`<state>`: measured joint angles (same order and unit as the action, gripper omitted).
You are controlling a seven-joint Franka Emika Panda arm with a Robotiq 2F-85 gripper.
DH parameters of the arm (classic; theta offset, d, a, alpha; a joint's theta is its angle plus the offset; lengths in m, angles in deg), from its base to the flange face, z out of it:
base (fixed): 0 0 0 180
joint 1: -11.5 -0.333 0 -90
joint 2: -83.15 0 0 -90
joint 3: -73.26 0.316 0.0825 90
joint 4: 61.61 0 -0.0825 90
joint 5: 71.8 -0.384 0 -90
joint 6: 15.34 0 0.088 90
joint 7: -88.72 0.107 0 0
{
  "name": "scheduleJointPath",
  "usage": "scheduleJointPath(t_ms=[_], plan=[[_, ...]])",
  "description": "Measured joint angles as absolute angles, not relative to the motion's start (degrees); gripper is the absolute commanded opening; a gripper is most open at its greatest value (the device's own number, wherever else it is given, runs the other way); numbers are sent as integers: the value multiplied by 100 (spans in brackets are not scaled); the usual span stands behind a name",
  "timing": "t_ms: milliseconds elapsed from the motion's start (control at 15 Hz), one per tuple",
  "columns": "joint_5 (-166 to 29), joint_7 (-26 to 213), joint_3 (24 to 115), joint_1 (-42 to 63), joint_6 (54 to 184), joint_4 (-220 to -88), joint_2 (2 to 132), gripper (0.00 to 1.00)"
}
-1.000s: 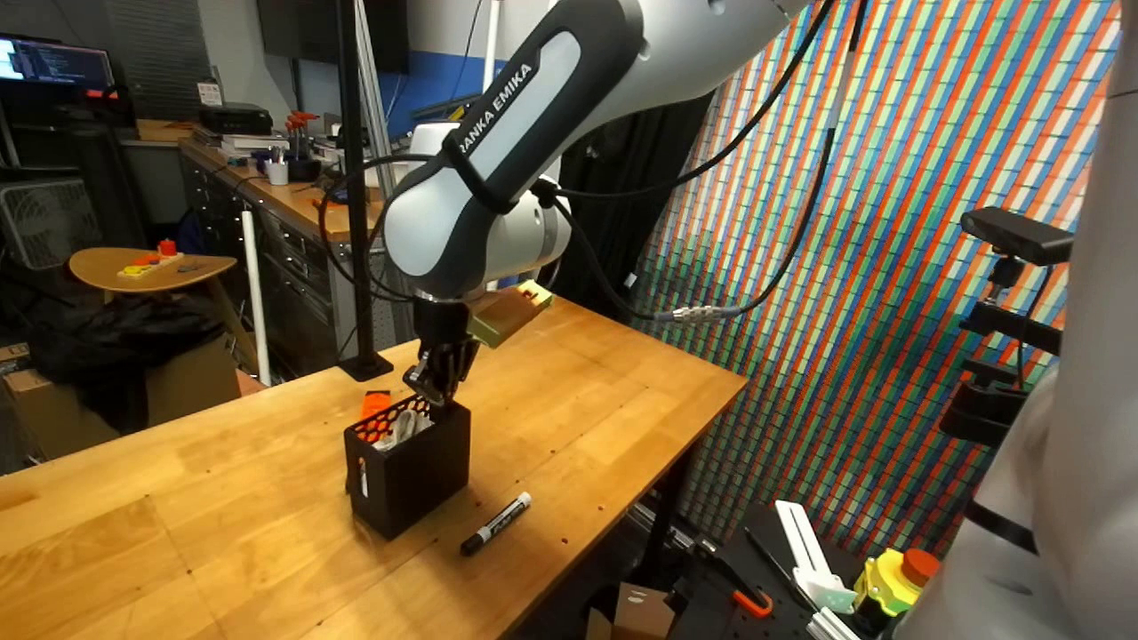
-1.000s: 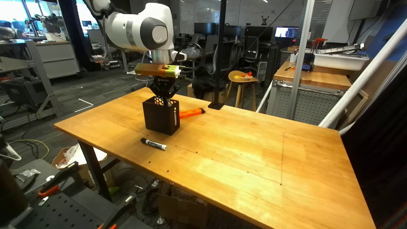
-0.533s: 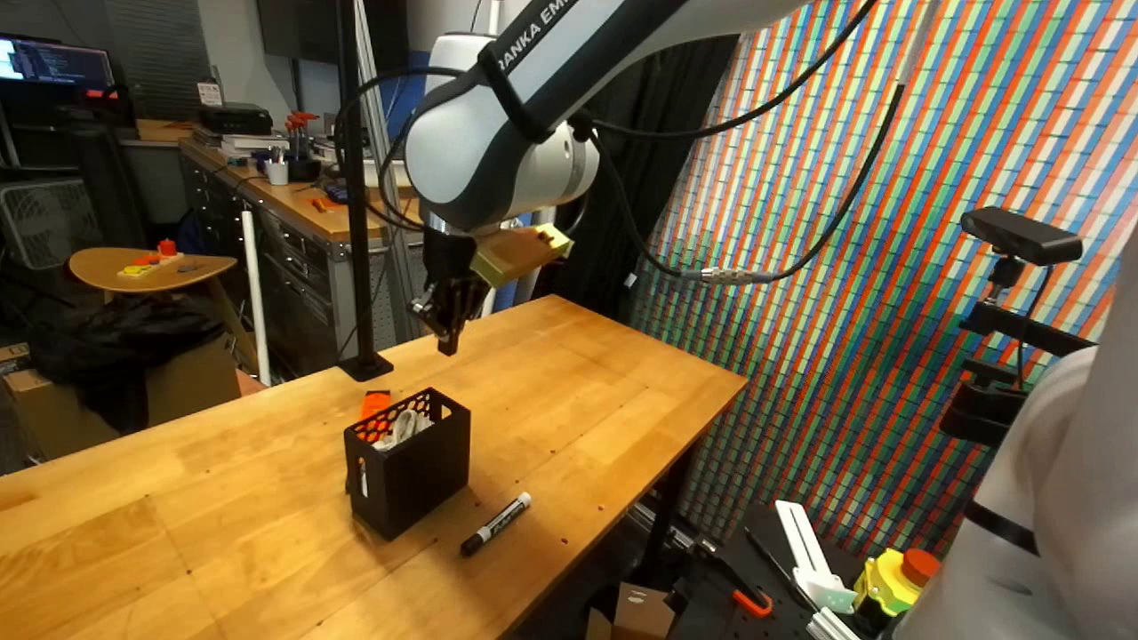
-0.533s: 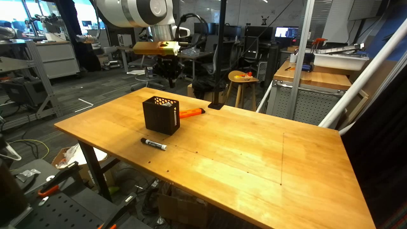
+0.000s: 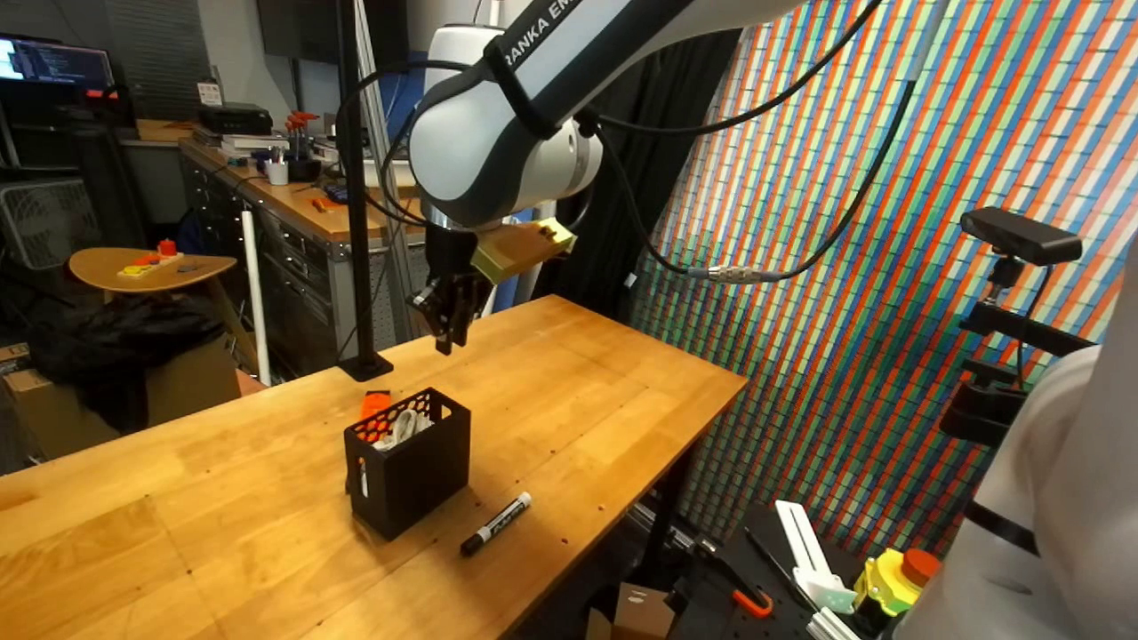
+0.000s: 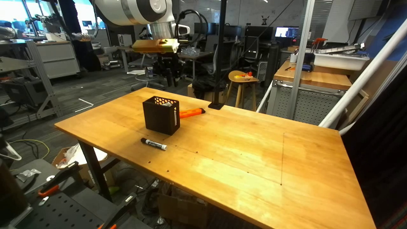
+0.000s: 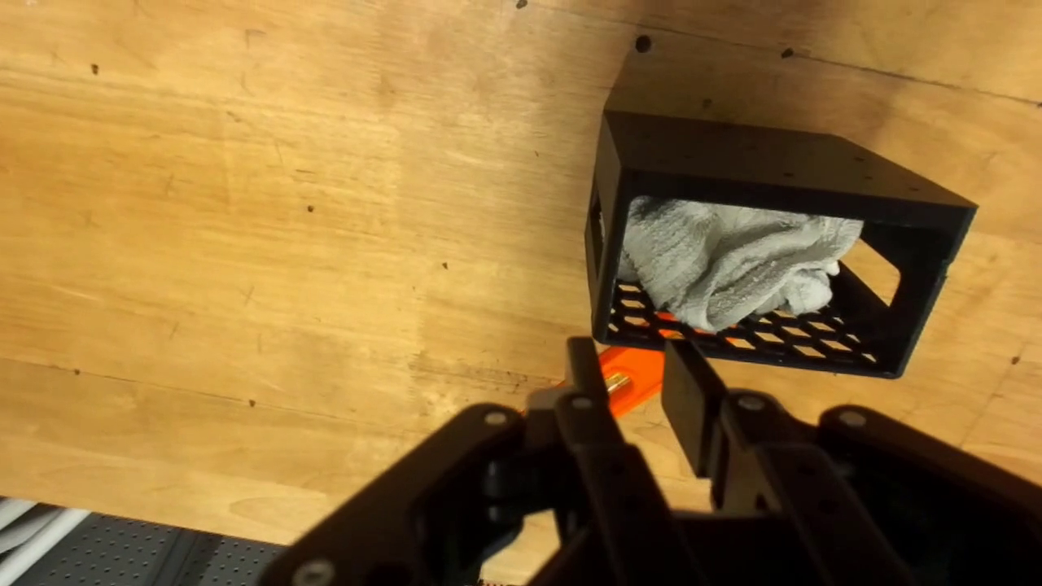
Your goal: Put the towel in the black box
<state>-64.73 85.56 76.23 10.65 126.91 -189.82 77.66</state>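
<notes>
1. In the wrist view, the gripper [image 7: 633,358] hangs with its jaws narrowly parted on nothing, an orange tool [image 7: 641,376] showing beyond the gap
2. The towel [image 7: 737,260] lies lower, beyond and right of the jaws, bunched, without a clear long axis
3. The black box [image 7: 757,159] surrounds it, long side roughly along the jaws' closing line; placement looks done, so backing away upward seems next

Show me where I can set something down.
In an exterior view, the table is bare right of the marker, orange object and black post, to its edge; a smaller patch left of the black box runs to the corner. Crowded: around the box, between marker and orange object, and inside, where the towel bunches.
</notes>
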Motion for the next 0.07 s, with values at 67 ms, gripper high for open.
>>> scheduleJointPath(t_ms=[67], plan=[[-6473,8556,7623,1065,12691,-18982,7766,28]])
